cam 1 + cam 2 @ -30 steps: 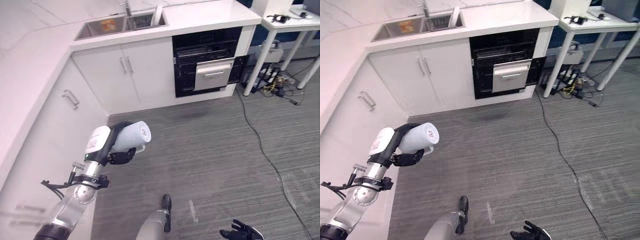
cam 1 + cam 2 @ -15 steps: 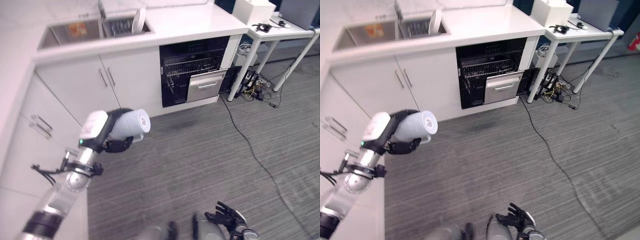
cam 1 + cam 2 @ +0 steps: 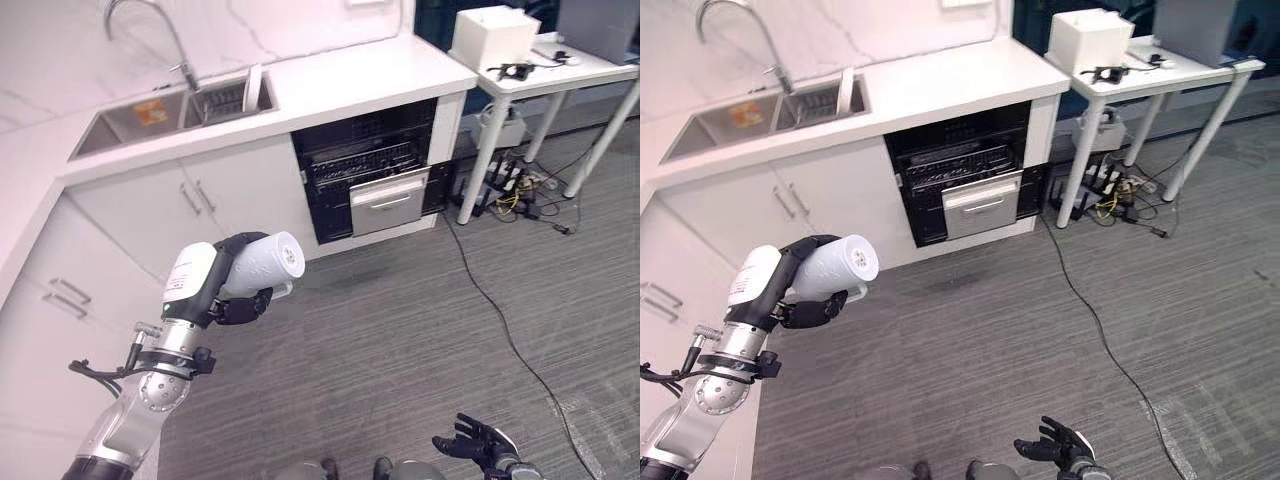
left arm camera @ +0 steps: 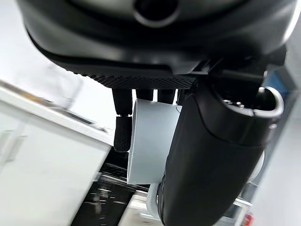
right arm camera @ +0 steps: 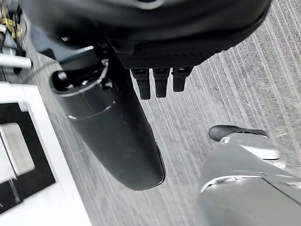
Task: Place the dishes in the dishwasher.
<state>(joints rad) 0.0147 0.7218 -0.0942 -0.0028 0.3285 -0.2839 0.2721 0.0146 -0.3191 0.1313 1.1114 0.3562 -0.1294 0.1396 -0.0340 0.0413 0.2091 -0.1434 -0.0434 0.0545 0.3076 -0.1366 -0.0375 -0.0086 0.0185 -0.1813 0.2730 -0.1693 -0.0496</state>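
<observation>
My left hand (image 3: pixel 238 300) is shut on a white cup (image 3: pixel 264 264), held on its side above the grey floor, its base pointing toward the counter. In the left wrist view the fingers (image 4: pixel 122 127) and thumb (image 4: pixel 211 155) curl round the cup (image 4: pixel 150 141). The dishwasher (image 3: pixel 368 160) sits under the counter some way ahead, its dark inside and racks showing, and its steel door (image 3: pixel 390 200) is partly open. My right hand (image 3: pixel 478 446) hangs low at the lower right, open and holding nothing, with its fingers (image 5: pixel 155 82) straight over the floor.
A double sink (image 3: pixel 150 112) with a tap is set in the white counter, and a plate (image 3: pixel 253 88) stands on edge in it. White cabinets (image 3: pixel 190 205) run along the left. A white table (image 3: pixel 560 68) with a box (image 3: pixel 495 30) stands right of the dishwasher. A cable (image 3: pixel 500 310) crosses the floor.
The camera has swung, so the counter and dishwasher sit differently in the picture. The cup stays in my left hand. My right hand stays low and open.
</observation>
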